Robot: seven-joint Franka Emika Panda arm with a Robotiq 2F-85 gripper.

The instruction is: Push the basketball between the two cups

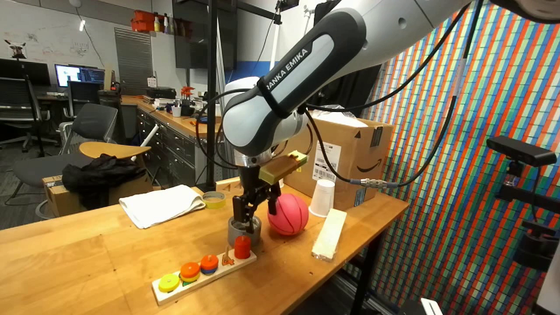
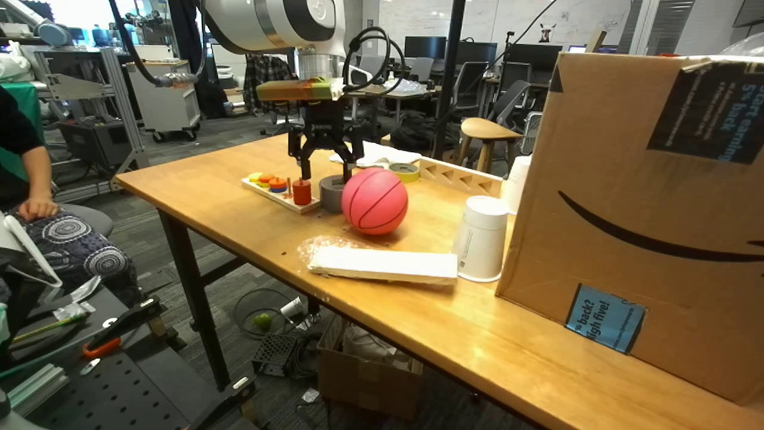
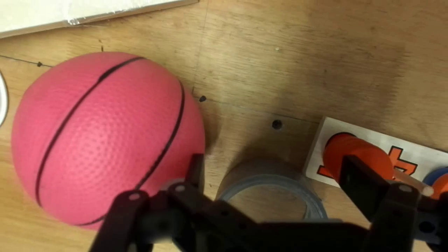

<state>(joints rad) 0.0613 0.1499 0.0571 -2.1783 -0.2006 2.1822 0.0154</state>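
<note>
The pink basketball (image 1: 288,214) rests on the wooden table; it also shows in an exterior view (image 2: 375,201) and on the left of the wrist view (image 3: 108,140). A white cup (image 2: 482,239) stands upside down beside the cardboard box; it also shows in an exterior view (image 1: 322,198). A second white cup (image 2: 518,179) is partly hidden by the box. A white rim (image 3: 2,98) shows at the wrist view's left edge. My gripper (image 3: 274,171) is open and empty above a grey tape roll (image 3: 266,168), one finger next to the ball; contact is unclear.
A counting toy (image 1: 205,280) with coloured rings lies beside the grey tape. A wrapped white bar (image 2: 382,264) lies near the table edge. A large cardboard box (image 2: 597,197), a yellow tape roll (image 1: 214,199), a white cloth (image 1: 162,205) and a wooden rack (image 2: 459,178) are also on the table.
</note>
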